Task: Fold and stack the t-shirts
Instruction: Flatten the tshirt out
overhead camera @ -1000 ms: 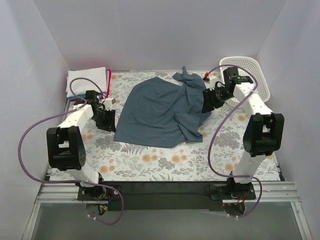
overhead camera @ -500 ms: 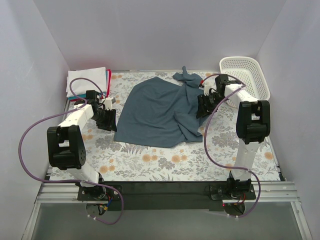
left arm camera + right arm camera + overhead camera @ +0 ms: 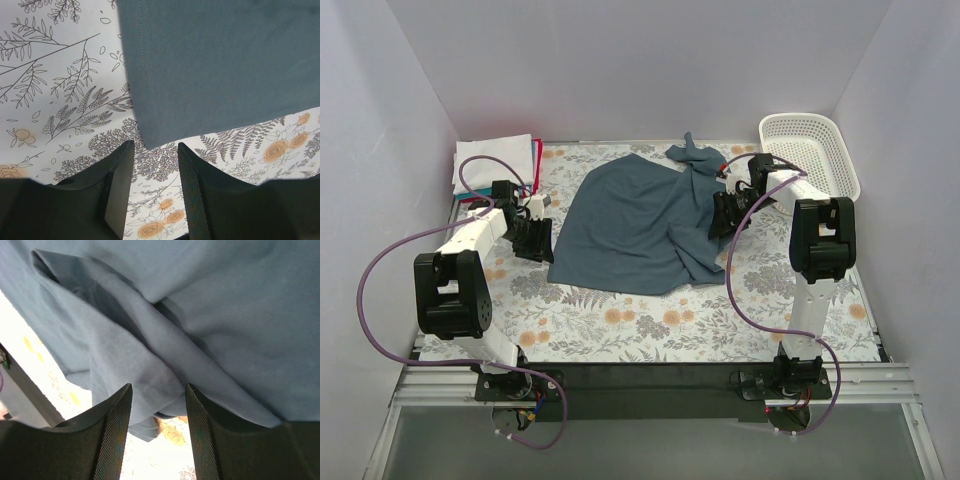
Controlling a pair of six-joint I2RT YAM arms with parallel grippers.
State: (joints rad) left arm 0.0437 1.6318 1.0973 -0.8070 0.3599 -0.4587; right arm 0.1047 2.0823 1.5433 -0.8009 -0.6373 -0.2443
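Observation:
The dark slate-blue t-shirt (image 3: 640, 225) lies half spread on the floral cloth, its right side bunched in folds. My left gripper (image 3: 546, 238) is open and empty just off the shirt's lower left corner (image 3: 150, 142); in the left wrist view the left gripper (image 3: 156, 150) shows cloth pattern between its fingers. My right gripper (image 3: 717, 222) is open, low over the bunched right edge; in the right wrist view the right gripper (image 3: 159, 392) has a shirt fold (image 3: 150, 385) between its fingers. Folded white, teal and red shirts (image 3: 495, 163) are stacked at the far left.
A white mesh basket (image 3: 812, 148) stands at the far right corner, behind the right arm. The floral tablecloth (image 3: 650, 325) covers the table. White walls close in on three sides.
The right arm has swung left and down from beside the basket to the shirt's bunched right edge. The left arm and the shirt have not moved.

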